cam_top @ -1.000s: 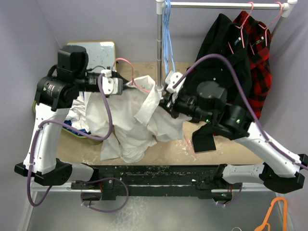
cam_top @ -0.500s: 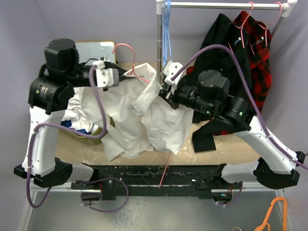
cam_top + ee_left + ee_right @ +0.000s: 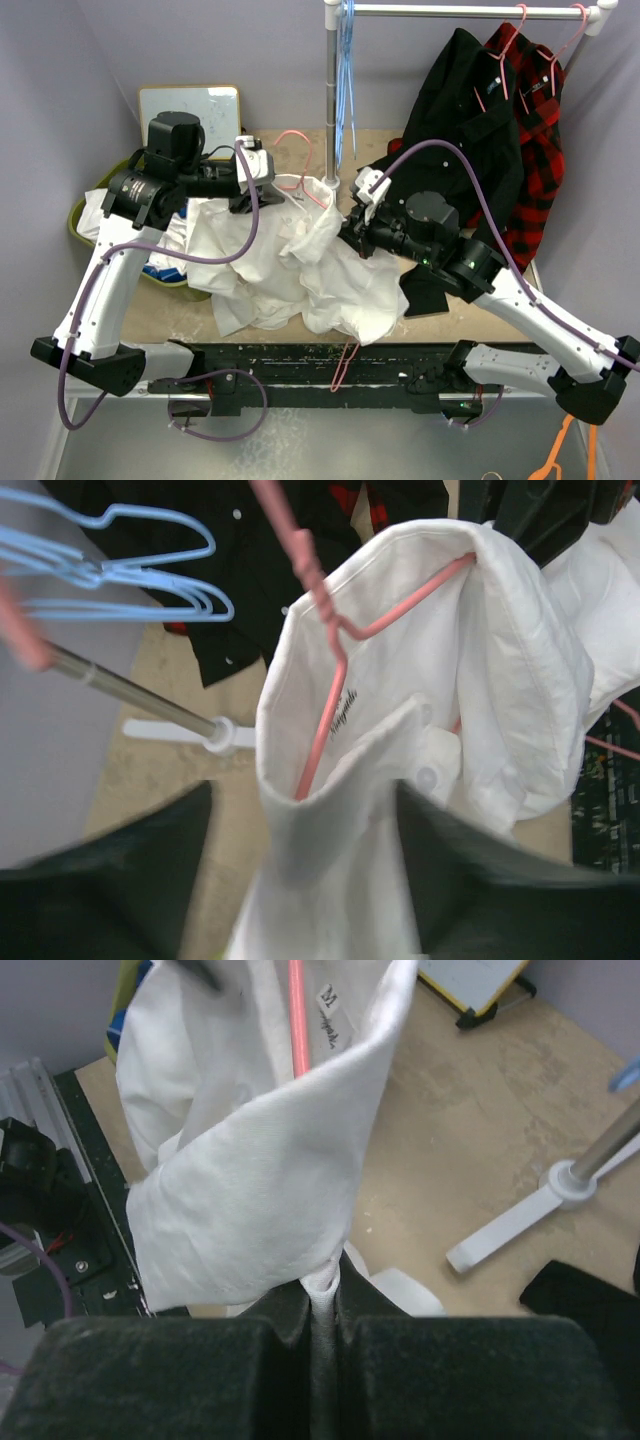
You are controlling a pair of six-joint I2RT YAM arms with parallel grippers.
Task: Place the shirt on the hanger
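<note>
Table (image 3: 170,318): tan top, and the rack pole (image 3: 331,90) stands on it towards the far side. Every place below is called from that pole.
Shirt (image 3: 300,260): there it is, a white rumpled heap on the table, just to the near side of the pole's foot and spreading left of it. The collar end is lifted up close beside the pole.
Black shirt (image 3: 460,110): hanging to the right of the pole, with its tail reaching the table.
Plaid shirt (image 3: 540,130): red and black, further right of the pole, behind the black one.
Whiteboard (image 3: 190,100): propped well left of the pole, at the far edge.
Hanger (image 3: 300,552): pink, with its hook poking up just left of the pole. Its neck and one shoulder run down inside the open collar. A pink piece also shows under the heap's near edge, on the arm-base side of the pole.
Blue hangers (image 3: 346,70): a thin bunch dangling right beside the pole, on its right.
Left gripper (image 3: 303,800): left of the pole, at the collar. The fingers are spread, with the collar band standing between them, and no pinch is visible.
Right gripper (image 3: 320,1295): just right of the pole's foot. The fingers are pressed together, nipping a fold of the shirt, and the cloth fans up from the nip.
</note>
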